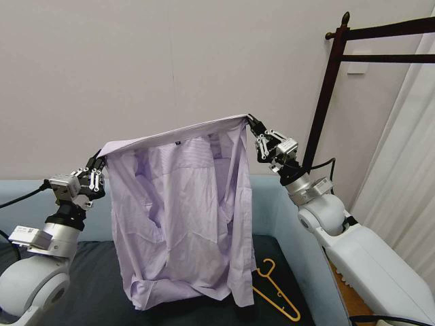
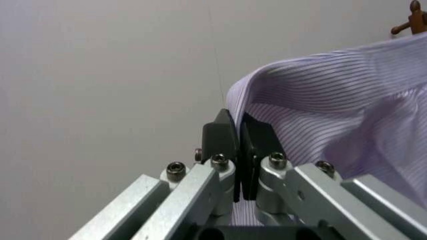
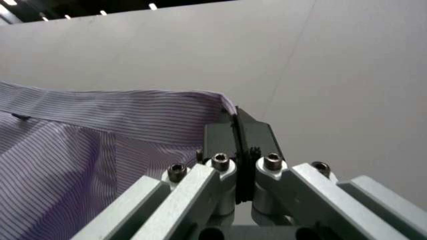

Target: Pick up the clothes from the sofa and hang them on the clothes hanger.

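Shirt (image 1: 180,217) x1, hanger (image 1: 274,277) x1, rack (image 1: 326,95) x1

A: any text, brands, numbers?
B: nothing readable. White sticker (image 1: 26,234) on the left arm (image 1: 37,272), print too small to make out
A: the shirt (image 1: 183,217)?
B: small dark mark (image 1: 178,143) near its top edge, can't tell if it's lettering
A: wrist views?
B: same mark, still unreadable, no other lettering
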Available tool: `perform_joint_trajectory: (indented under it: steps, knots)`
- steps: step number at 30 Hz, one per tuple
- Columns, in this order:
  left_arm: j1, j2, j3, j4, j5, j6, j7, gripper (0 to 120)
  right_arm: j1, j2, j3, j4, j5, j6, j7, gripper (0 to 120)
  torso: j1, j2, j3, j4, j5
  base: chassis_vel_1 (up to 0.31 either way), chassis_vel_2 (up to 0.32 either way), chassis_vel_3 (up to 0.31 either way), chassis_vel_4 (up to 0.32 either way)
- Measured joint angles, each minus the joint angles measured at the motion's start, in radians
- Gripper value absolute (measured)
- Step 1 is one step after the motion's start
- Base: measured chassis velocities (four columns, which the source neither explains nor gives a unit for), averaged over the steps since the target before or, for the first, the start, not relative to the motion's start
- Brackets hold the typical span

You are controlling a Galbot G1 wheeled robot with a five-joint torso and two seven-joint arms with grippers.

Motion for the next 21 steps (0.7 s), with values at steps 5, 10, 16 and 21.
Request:
perform_joint_trajectory:
  steps: [5, 10, 16, 21]
  knots:
    - [-0.048, 0.067, -0.002, -0.019, -0.023, 0.03, -0.065, 0, 0.017, -0.017, -0.004, 0.004, 0.045, 0.004, -0.08, 0, 0.0, 0.0, 0.0, -0.0004, 0.0001, 0.0, 0.0, 0.0, 0.0]
    - [-0.066, 0.096, -0.026, -0.125, -0.092, 0.111, -0.161, 0, 0.019, -0.019, -0.021, 0.089, 0.2, -0.05, -0.076, 0, 0.0, 0.0, 0.0, -0.0002, 0.0004, 0.0, 0.0, 0.0, 0.0]
    - [-0.033, -0.007, -0.033, -0.268, -0.156, 0.199, -0.215, 0, -0.021, -0.004, -0.083, 0.226, 0.42, -0.129, 0.013, 0, 0.0, 0.0, 0.0, -0.0002, 0.0001, 0.0, 0.0, 0.0, 0.0]
    - [0.002, -0.066, -0.033, -0.292, -0.22, 0.185, -0.206, 0, -0.022, 0.015, -0.109, 0.251, 0.5, -0.14, 0.05, 0, 0.0, 0.0, 0.0, -0.0001, 0.0001, 0.0, 0.0, 0.0, 0.0]
